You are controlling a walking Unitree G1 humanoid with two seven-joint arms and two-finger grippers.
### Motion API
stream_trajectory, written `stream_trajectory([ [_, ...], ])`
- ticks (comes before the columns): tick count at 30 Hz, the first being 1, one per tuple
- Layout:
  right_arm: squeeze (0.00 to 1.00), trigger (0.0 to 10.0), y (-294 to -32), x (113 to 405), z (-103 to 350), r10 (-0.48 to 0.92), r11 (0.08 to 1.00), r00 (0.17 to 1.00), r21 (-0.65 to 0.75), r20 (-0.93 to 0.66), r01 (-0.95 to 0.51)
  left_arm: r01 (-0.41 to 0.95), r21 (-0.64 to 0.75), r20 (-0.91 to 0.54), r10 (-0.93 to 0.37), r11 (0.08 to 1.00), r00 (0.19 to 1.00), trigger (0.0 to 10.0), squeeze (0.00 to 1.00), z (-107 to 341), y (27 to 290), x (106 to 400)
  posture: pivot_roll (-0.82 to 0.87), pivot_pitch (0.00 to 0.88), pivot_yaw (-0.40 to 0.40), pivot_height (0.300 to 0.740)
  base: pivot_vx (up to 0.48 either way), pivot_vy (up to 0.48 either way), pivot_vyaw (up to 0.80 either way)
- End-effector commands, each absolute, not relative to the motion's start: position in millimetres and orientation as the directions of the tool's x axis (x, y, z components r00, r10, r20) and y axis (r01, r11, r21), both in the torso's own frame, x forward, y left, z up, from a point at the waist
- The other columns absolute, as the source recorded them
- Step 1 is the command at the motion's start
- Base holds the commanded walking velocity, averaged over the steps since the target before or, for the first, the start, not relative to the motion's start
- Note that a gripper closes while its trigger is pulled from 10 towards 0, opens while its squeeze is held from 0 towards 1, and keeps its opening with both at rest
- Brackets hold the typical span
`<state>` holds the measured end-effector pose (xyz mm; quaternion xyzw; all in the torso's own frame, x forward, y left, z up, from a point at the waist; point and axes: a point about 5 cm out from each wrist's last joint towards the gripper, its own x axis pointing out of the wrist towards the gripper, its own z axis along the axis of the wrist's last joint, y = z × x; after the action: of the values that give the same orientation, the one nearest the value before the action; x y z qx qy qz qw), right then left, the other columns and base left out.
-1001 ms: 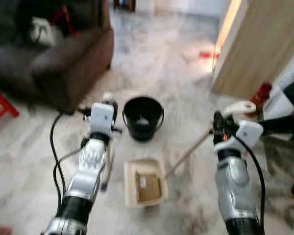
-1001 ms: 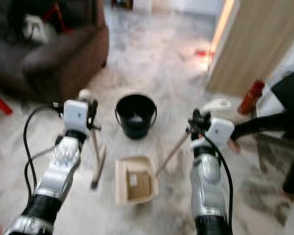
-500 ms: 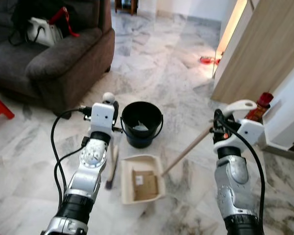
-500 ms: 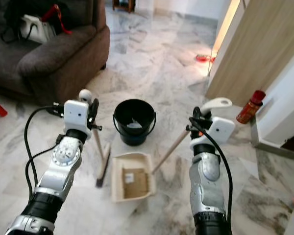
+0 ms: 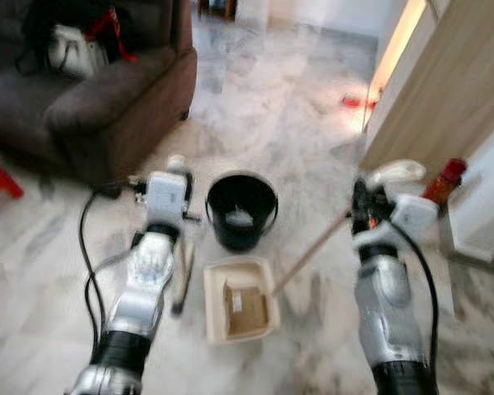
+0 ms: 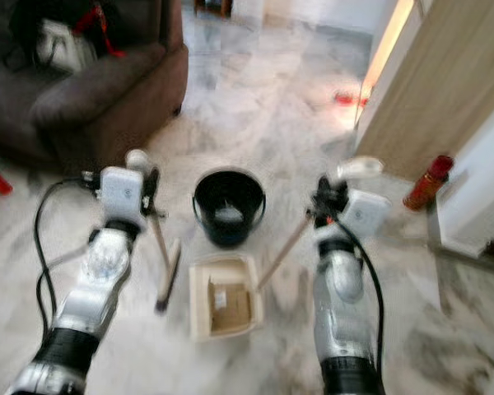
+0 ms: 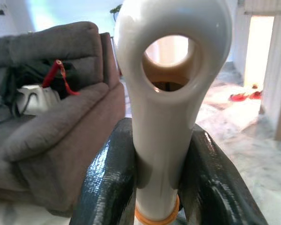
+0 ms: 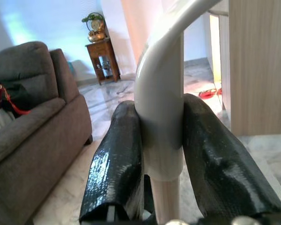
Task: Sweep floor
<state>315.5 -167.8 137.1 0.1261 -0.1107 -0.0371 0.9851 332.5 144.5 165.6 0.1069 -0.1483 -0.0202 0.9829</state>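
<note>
While both arms stand over the marble floor (image 5: 296,115), the left gripper (image 7: 161,154) is clenched on the broom handle (image 7: 171,93), and the right gripper (image 8: 161,140) grasps the dustpan handle (image 8: 161,98). The dustpan (image 5: 240,311) lies on the floor between the arms, its long stick slanting up to the right gripper. The broom (image 6: 166,271) stands just left of the dustpan, nearly upright. Inside the dustpan lies brown cardboard-like debris (image 5: 245,310). Just beyond the dustpan sits a black bucket (image 5: 241,211) holding something pale.
</note>
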Motion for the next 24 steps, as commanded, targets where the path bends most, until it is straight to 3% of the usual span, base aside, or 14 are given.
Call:
stream_trajectory([
  [1, 0.00, 10.0, -175.5, 314.1, 147.7, -0.128, 0.962, 0.957, 0.267, 0.260, 0.057, 0.021, 0.219, 0.344, -0.098, 0.975, 0.934, 10.0, 0.00, 178.4, 135.4, 332.4, 0.11, 0.091, -0.055, 0.740, 0.304, 0.000, 0.00],
  [6, 0.00, 10.0, -176.6, 315.9, 157.0, -0.131, 0.962, 0.949, 0.269, 0.287, 0.052, 0.020, 0.218, 0.344, -0.096, 0.976, 0.934, 10.0, 0.00, 178.2, 135.4, 332.6, 0.11, 0.092, -0.056, 0.740, 0.182, 0.000, 0.00],
  [24, 0.00, 10.0, -189.0, 317.2, 253.5, -0.219, 0.919, 0.816, 0.394, 0.535, -0.012, 0.018, 0.212, 0.343, -0.092, 0.977, 0.935, 10.0, 0.00, 177.3, 134.6, 332.5, 0.10, 0.090, -0.060, 0.740, 0.303, 0.000, 0.00],
])
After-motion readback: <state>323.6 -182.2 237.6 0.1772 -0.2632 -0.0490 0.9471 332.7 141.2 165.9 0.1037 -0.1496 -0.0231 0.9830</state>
